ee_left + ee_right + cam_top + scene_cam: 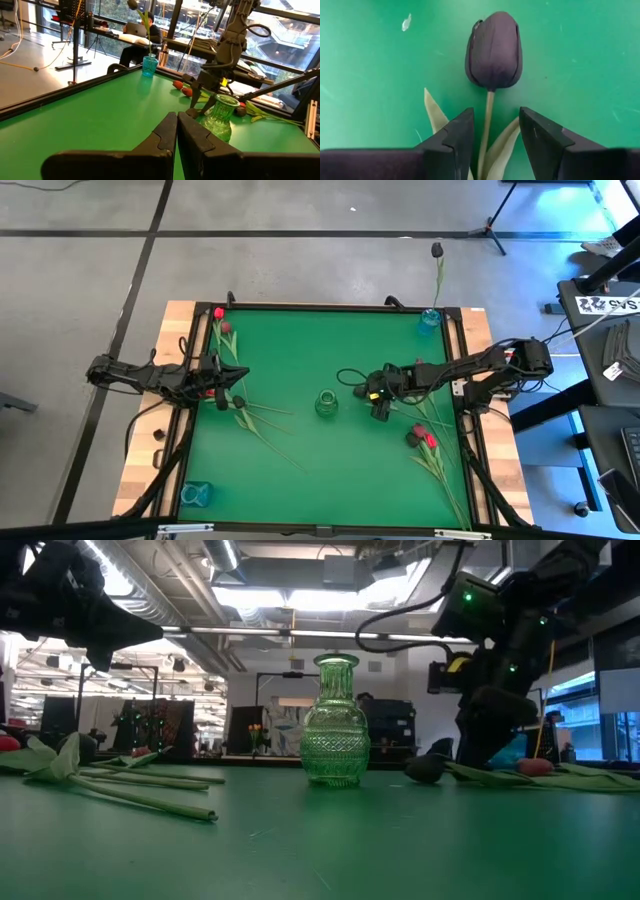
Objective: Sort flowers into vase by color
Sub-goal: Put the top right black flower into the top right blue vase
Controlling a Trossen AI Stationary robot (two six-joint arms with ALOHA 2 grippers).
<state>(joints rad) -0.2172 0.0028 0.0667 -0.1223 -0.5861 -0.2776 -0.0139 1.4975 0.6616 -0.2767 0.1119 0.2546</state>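
Right wrist view: black tulip (pixel 493 50) lay flat on the green table (pixel 580 50), stem running straight back between the right gripper (pixel 495 132) fingers, head pointing away from the wrist.
Right gripper state: fingers apart either side of the stem, not pinching yet. Looked lined up to grab just below the head, probably so the stem would hang free for dropping in.
Tulip spot: a bit right of the table's middle, just beside the green glass vase (pixel 326 403).
Long axis: flat on the table. Would need tipping upright, stem end down, to fit that narrow neck.
Left gripper (pixel 176 131): fingers shut on nothing, parked near the left edge over a loose bunch of tulips (pixel 245 408). Seemed to be just waiting.
Other flowers: red ones (pixel 424 439) heaped toward the right edge, more near the far left corner.
Blue vases: one at the far right corner (pixel 430 319) with a dark tulip standing in it already, one at the near left corner (pixel 195 493).
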